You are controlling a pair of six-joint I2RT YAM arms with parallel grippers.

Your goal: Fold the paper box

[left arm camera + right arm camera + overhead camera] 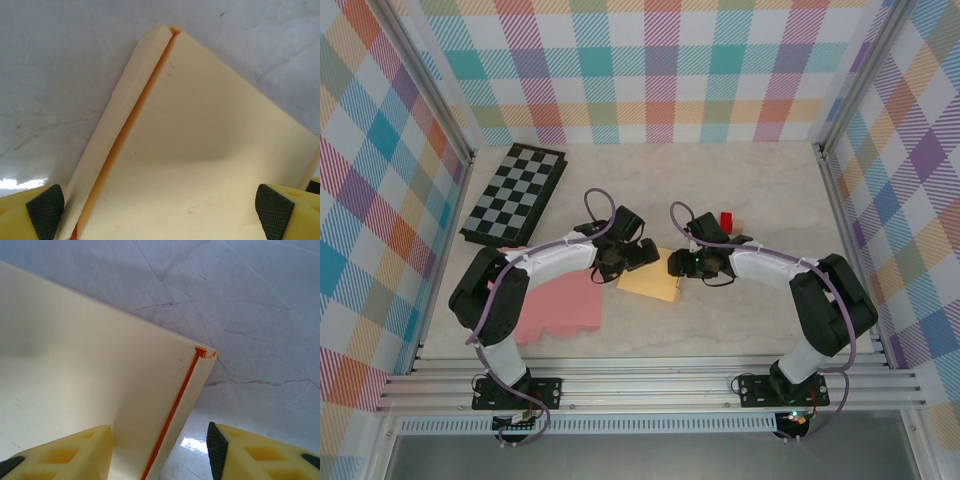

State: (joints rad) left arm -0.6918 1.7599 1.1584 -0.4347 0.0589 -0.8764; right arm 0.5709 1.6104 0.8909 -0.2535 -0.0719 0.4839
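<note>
The paper box (650, 281) is a flat tan sheet lying on the table between my two grippers. My left gripper (625, 256) hovers over its left corner. In the left wrist view the cream box (200, 140) lies under the left gripper (160, 212), whose jaws stand wide open, and a narrow flap (122, 125) is folded over along the box's left edge. My right gripper (680, 265) is at the box's right corner. In the right wrist view the right gripper (159, 452) is partly open astride the edge of the box (85, 365): one finger (85, 452) over the sheet, the other (220, 450) clear of the folded flap (192, 405).
A pink foam piece (560, 306) lies near the left arm. A folded checkerboard (515, 195) sits at the back left. A small red block (727, 220) and a tan block (741, 223) lie behind the right arm. Plaid walls enclose the marble table (750, 180).
</note>
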